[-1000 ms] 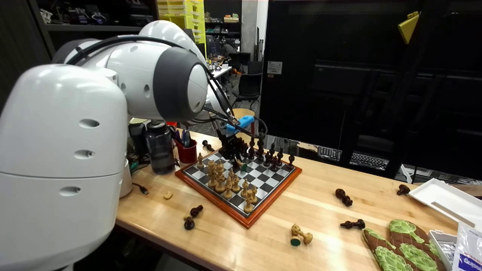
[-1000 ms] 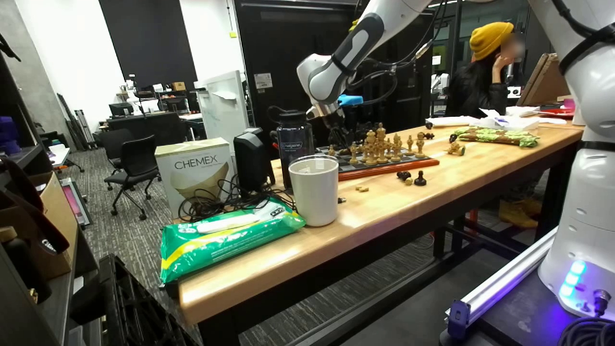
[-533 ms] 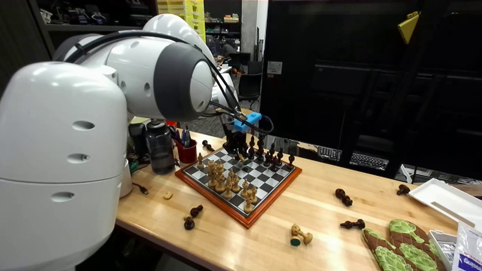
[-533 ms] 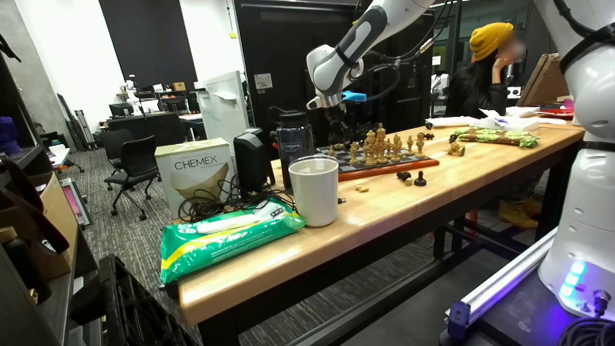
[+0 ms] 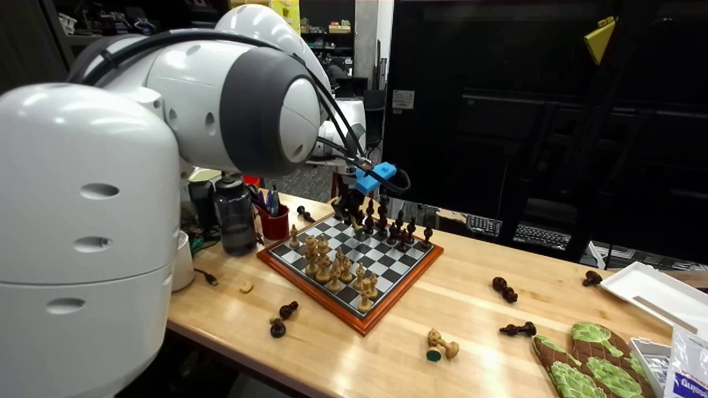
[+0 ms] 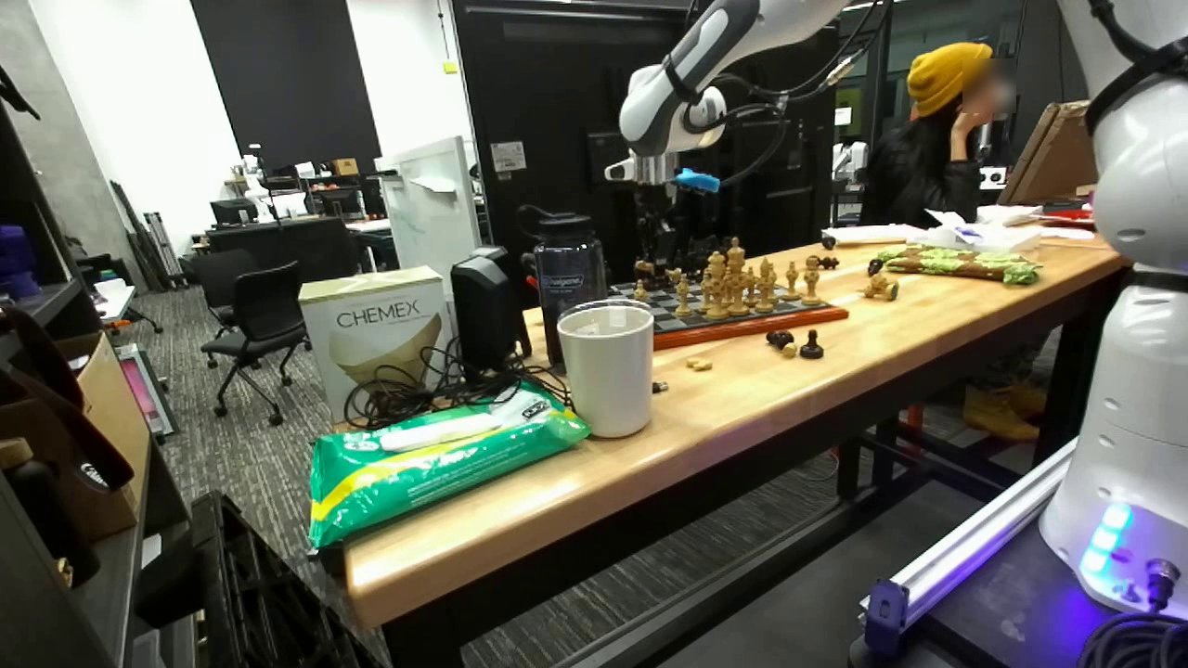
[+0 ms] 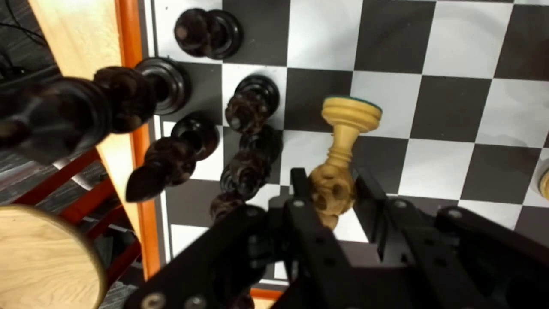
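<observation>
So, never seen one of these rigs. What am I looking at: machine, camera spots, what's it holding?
The machine is a white robot arm ending in a black two-fingered gripper. Two pictures come from cameras outside the robot; the close-up comes from a camera on its wrist, looking down.

The arm reaches over a wooden table. On that sits a chessboard with light pieces and dark pieces standing on it. Loose pieces, some toppled, are scattered around it. A water bottle, a white cup and a green packet are on the table too.

The gripper is closed on the head end of a light chess piece, held at a tilt. I can't tell whether its base touches the board.
</observation>
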